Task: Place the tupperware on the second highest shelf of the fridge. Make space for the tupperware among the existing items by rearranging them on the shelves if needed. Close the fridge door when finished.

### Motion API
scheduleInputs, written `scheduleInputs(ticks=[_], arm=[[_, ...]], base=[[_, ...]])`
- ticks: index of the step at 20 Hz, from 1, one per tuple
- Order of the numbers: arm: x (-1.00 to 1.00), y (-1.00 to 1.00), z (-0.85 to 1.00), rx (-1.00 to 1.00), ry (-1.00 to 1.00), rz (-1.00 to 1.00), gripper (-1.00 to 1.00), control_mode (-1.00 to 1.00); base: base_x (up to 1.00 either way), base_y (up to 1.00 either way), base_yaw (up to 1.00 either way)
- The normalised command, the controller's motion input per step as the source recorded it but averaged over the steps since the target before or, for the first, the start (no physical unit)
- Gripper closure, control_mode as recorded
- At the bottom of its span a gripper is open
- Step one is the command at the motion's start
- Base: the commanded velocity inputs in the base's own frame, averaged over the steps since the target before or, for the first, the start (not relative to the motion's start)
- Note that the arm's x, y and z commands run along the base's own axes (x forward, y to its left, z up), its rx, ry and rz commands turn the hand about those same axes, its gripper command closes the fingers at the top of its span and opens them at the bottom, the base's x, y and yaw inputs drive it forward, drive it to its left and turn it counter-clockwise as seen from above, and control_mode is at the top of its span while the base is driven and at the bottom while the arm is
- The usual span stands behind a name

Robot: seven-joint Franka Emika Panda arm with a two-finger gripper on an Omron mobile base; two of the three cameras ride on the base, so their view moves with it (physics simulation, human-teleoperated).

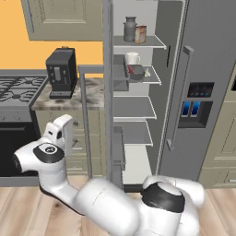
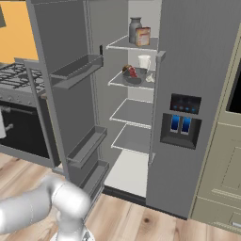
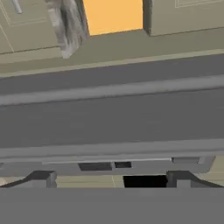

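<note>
Pincer (image 3: 111, 178): open, empty, facing the grey fridge door's (image 1: 107, 92) outer side.
Tupperware (image 1: 136, 71): shallow translucent grey container on fridge's second highest shelf (image 1: 154, 78), in front of white mug (image 1: 132, 58).

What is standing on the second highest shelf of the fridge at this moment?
On the second highest shelf stand the tupperware, red food showing through it, and the white mug behind it. The dispenser door covers the shelf's right end, so anything there stays hidden.
</note>
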Motion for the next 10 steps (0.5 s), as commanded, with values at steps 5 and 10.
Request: scheduleInputs(ticks=[5, 10], arm=[[0.56, 0.17, -0.19, -0.15, 0.11, -0.14, -1.00, -1.00], [0.45, 0.00, -0.43, -0.11, 0.16, -0.09, -1.00, -1.00]], base=[[0.00, 0.00, 0.00], [0.00, 0.00, 0.00]])
